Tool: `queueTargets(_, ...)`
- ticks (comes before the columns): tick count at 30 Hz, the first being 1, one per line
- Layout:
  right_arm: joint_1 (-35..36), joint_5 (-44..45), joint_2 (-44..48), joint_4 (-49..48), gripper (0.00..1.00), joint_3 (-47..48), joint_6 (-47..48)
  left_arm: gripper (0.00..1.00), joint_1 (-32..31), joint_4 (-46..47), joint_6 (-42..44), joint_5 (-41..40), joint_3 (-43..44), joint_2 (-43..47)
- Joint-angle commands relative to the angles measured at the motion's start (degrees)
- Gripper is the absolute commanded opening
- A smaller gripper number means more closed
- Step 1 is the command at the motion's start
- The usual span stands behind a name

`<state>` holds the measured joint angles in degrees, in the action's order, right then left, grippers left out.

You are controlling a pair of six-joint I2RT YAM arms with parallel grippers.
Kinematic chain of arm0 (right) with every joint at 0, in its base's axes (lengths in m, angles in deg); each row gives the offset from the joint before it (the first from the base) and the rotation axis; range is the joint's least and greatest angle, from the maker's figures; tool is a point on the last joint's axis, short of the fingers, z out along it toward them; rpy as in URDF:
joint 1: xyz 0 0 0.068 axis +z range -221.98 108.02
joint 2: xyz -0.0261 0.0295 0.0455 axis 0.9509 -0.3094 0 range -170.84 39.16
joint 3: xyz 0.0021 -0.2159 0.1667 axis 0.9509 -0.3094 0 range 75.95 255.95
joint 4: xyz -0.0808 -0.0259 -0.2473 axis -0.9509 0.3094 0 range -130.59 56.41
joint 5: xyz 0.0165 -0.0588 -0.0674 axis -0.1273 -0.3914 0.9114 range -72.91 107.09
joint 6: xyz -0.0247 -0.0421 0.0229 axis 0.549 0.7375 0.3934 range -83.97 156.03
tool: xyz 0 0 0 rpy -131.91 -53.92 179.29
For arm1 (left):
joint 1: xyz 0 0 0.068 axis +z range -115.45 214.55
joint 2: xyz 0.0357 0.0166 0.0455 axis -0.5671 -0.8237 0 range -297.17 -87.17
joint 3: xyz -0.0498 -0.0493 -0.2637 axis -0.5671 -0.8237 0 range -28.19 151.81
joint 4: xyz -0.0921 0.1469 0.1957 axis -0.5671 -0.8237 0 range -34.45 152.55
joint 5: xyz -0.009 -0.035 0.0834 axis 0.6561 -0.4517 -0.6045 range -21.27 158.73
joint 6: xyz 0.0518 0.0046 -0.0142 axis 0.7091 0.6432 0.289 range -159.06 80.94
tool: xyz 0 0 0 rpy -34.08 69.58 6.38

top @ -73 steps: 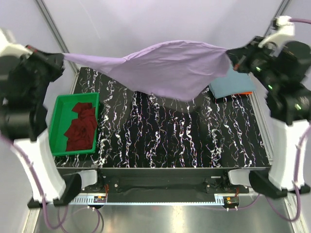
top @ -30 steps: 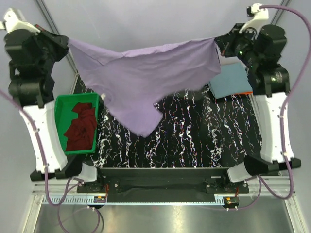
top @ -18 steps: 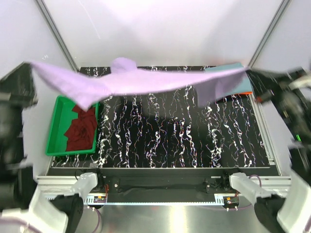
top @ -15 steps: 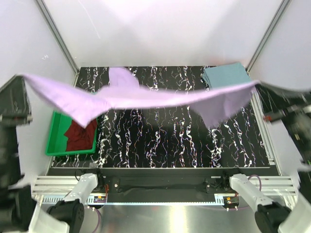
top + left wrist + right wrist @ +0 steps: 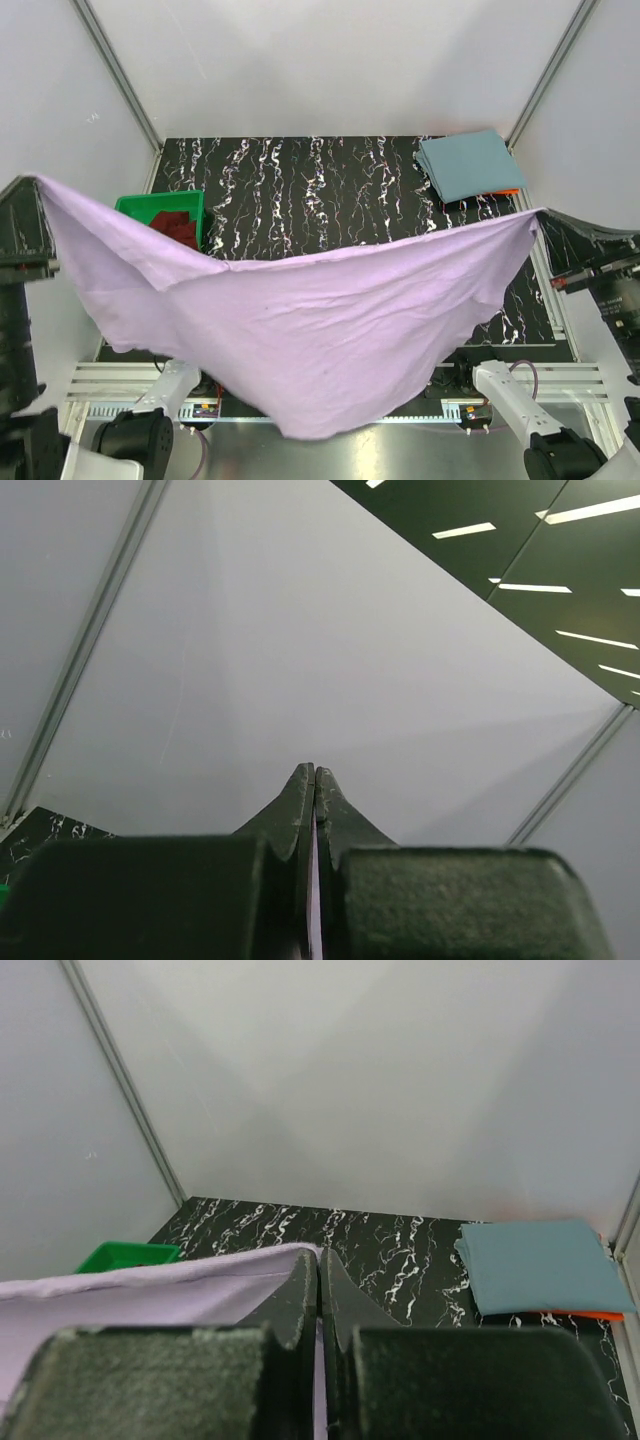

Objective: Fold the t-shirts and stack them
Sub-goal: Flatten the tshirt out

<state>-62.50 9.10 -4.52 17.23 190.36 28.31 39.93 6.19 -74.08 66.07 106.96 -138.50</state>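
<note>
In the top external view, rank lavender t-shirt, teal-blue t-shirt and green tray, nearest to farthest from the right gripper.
1. The lavender t-shirt, its corner pinched in the right gripper.
2. The teal-blue t-shirt, folded, far right corner.
3. The green tray, left side.

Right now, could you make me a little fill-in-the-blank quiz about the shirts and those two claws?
1. The left gripper and right gripper are each ____ on the lavender shirt, which hangs spread between them.
2. The folded teal shirt lies at the far ____ corner of the table.
3. The maroon shirt sits in a ____ tray.

Missing words: shut; right; green.
</note>
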Motion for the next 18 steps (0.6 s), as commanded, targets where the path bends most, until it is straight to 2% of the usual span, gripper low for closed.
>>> queueTargets(1, -0.16, 4.2, -4.47, -4.29, 0.0, 0.03, 0.52, 0.0, 0.33, 4.58, 1.45, -2.27, -0.41, -7.54)
queueTargets(3, -0.16, 4.39, -6.94, -8.57, 0.0, -3.73, 0.69, 0.0, 0.33, 6.08, 1.71, -1.74, -1.46, -9.83)
queueTargets(8, -0.16, 6.49, -15.37, -17.64, 0.0, -12.97, 2.72, 0.0, 0.24, 13.81, 2.24, 2.3, -10.68, -18.35)
queueTargets(12, -0.16, 4.22, -20.3, -28.78, 0.0, -23.75, 1.32, 0.0, 0.24, 22.5, 3.12, 2.3, -24.45, -21.7)
queueTargets(15, -0.16, 3.59, -24.77, -36.87, 0.0, -30.36, 1.92, 0.0, 0.15, 31.64, 2.25, 5.72, -32.64, -25.56)
queueTargets(18, -0.25, 5.08, -31.97, -42.15, 0.0, -33.27, 2.71, 0.0, -0.03, 37.01, 1.54, 8.98, -36.08, -32.5)
